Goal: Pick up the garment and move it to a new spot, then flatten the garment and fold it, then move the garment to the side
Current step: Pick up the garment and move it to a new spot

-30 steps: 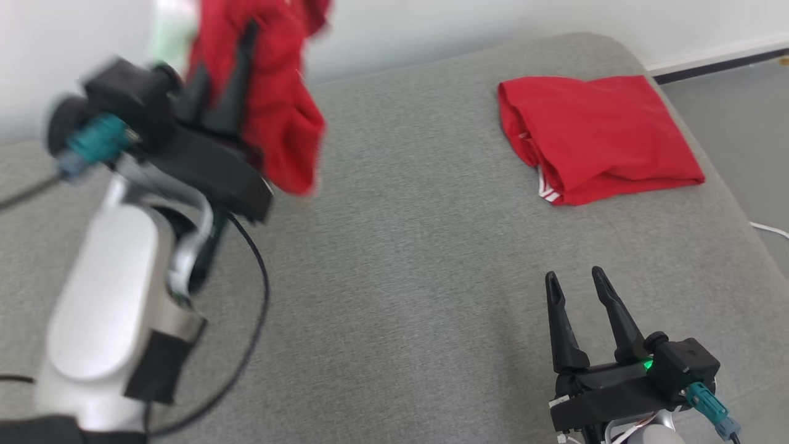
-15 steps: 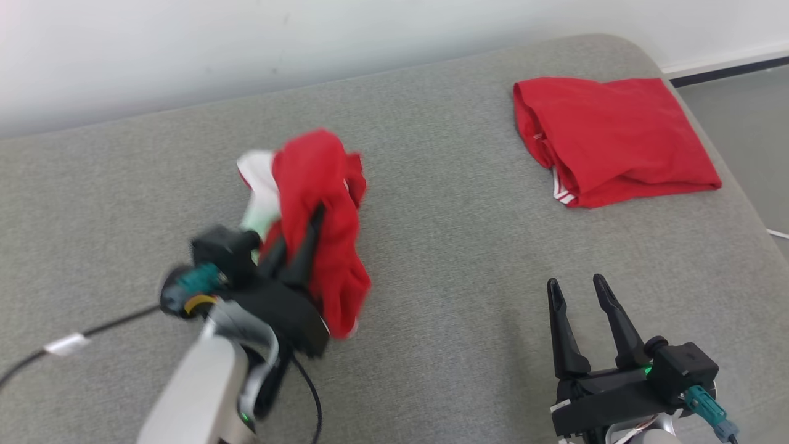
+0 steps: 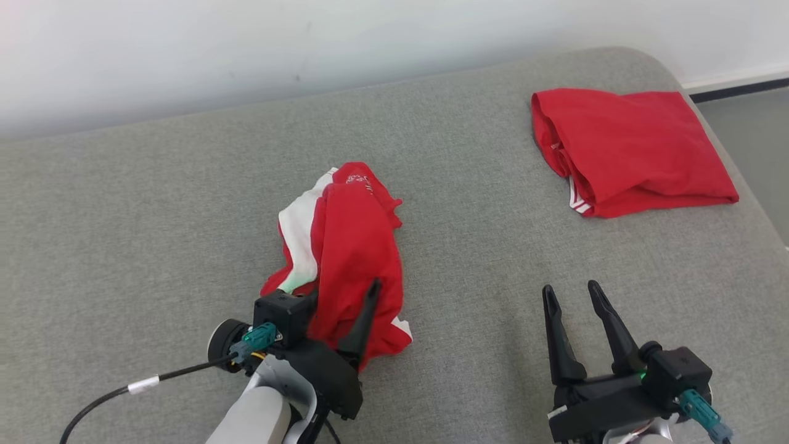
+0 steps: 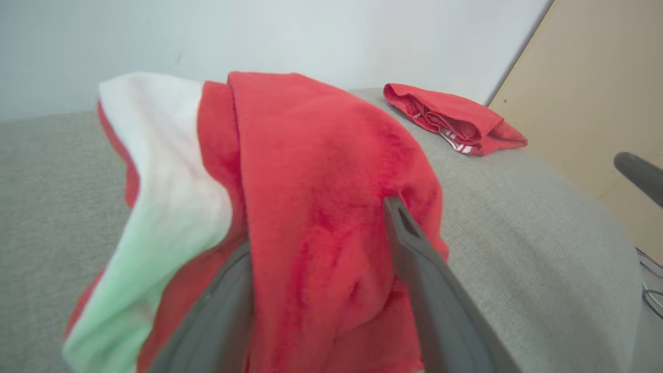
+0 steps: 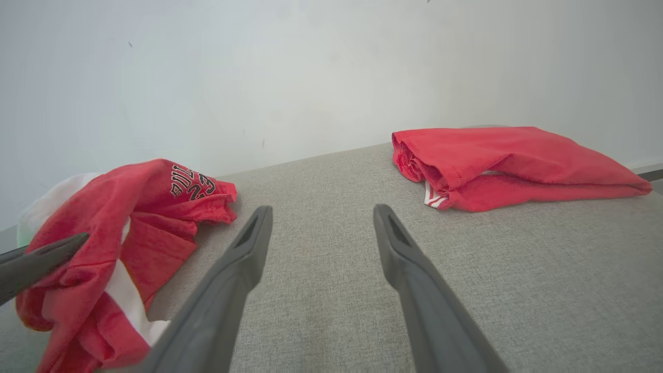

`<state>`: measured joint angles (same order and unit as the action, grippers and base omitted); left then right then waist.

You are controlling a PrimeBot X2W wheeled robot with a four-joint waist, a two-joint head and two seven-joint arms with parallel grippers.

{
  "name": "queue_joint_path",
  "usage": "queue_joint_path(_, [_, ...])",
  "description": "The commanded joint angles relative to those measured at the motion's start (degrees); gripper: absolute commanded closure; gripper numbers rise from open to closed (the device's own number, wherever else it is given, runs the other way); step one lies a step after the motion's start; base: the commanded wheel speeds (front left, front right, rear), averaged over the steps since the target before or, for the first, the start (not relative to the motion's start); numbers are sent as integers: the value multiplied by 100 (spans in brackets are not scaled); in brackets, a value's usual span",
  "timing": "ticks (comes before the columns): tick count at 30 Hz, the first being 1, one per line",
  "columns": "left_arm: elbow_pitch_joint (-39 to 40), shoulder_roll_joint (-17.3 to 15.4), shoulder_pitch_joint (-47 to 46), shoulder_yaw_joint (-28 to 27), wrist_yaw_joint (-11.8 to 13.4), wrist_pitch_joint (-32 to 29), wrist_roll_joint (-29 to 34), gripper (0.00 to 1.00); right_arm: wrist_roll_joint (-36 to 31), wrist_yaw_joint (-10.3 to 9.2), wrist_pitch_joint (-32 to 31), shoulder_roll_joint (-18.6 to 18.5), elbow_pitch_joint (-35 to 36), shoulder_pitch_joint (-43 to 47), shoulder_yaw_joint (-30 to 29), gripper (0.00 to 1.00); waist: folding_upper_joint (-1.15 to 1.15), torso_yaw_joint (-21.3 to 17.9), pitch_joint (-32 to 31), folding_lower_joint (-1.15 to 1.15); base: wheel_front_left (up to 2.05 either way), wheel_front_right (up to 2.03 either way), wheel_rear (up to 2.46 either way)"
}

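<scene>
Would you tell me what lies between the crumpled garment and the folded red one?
Bare grey cushion: the head view has nothing else lying from the crumpled garment to the folded one, and the right wrist view agrees.

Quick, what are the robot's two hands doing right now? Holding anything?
Left gripper: open, spread wide, with the crumpled red and white garment loose in the gap.
Right gripper: open, holding nothing.
</scene>
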<state>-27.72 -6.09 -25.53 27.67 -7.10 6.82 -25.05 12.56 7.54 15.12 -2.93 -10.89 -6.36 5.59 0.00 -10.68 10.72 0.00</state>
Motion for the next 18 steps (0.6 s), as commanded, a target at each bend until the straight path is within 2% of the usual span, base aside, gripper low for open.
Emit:
queue_joint_path(1, [35, 5, -2, 11, -19, 54, 5, 0, -51, -13, 1, 9, -4, 84, -22, 0, 0, 79, -75, 0, 0, 0, 0])
queue_joint_path(8, [623, -157, 180, -83, 78, 311, -45, 0, -69, -14, 1, 9, 9, 211, -91, 0, 0, 319, -270, 0, 0, 0, 0])
queue_joint_path(18, [1615, -806, 779, -749, 609, 638, -15, 0, -125, -13, 1, 9, 48, 347, -248, 0, 0, 553, -537, 0, 0, 0, 0])
